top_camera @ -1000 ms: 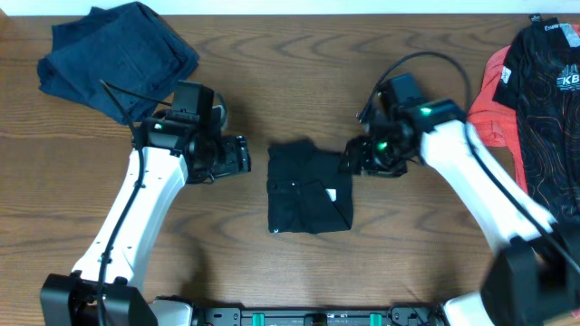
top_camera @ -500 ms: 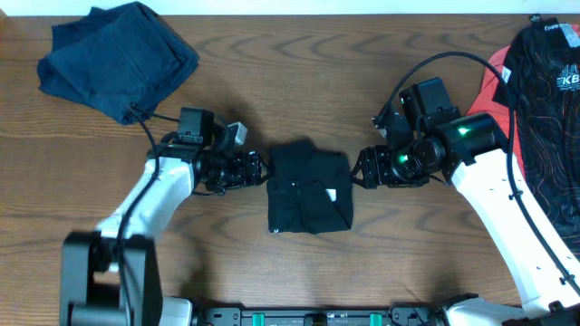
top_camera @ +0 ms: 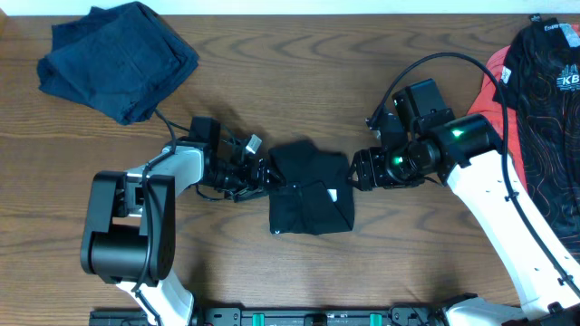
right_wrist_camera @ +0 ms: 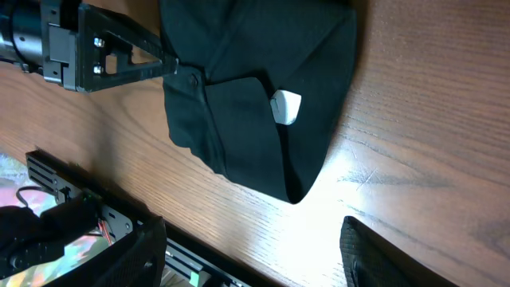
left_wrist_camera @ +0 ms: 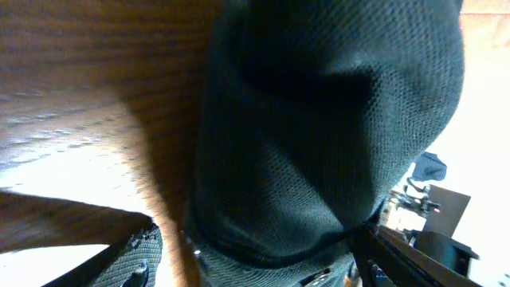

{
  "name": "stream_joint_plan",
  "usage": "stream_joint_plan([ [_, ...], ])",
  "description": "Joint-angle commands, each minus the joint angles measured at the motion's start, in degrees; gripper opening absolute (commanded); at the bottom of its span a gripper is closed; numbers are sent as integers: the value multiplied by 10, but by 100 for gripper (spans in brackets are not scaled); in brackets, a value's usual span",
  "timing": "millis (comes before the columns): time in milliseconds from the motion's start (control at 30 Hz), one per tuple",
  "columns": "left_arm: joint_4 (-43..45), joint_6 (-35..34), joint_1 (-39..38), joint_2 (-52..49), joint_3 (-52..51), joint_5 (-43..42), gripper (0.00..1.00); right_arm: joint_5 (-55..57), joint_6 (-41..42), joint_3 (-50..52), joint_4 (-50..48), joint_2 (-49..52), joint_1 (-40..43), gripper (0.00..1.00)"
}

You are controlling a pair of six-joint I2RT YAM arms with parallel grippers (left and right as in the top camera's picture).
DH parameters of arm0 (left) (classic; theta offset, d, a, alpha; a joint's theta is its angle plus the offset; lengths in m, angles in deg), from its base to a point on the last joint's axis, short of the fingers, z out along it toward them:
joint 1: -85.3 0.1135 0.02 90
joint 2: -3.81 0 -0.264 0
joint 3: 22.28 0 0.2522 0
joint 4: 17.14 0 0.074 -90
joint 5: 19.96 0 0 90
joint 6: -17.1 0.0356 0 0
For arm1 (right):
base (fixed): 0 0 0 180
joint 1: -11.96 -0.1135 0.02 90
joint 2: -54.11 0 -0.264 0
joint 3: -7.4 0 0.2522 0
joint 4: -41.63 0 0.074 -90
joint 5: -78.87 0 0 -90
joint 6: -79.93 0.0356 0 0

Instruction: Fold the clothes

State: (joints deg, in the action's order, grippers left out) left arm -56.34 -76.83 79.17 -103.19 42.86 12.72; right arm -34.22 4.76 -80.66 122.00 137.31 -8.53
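1. left gripper (top_camera: pixel 261 172) jaws spread wide around the left edge of the black garment (top_camera: pixel 308 195).
2. right gripper (top_camera: pixel 356 172) open, empty, just beside its right edge.
3. garment lies folded at table (top_camera: pixel 272 72) centre, long axis far-to-near, white tag (top_camera: pixel 333 195) rightward.

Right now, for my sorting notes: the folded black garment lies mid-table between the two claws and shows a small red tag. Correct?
No: the tag is white, not red, as the right wrist view shows. The rest holds: the folded black garment lies on the table between the left claw and the right claw.
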Motion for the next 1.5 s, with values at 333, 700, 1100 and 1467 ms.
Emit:
stream_joint_plan([
  [333, 67, -11, -38, -29, -6, 25, 79, 2, -7, -2, -6, -5, -6, 68],
  [700, 170, -15, -76, -29, -6, 62, 6, 5, -7, 3, 2, -5, -6, 68],
  [1100, 377, -19, -64, -29, -5, 267, 6, 37, -7, 3, 23, -5, -6, 69],
  [1467, 613, 25, 1, -29, -5, 465, 6, 68, 0, 3, 72, -5, -6, 71],
])
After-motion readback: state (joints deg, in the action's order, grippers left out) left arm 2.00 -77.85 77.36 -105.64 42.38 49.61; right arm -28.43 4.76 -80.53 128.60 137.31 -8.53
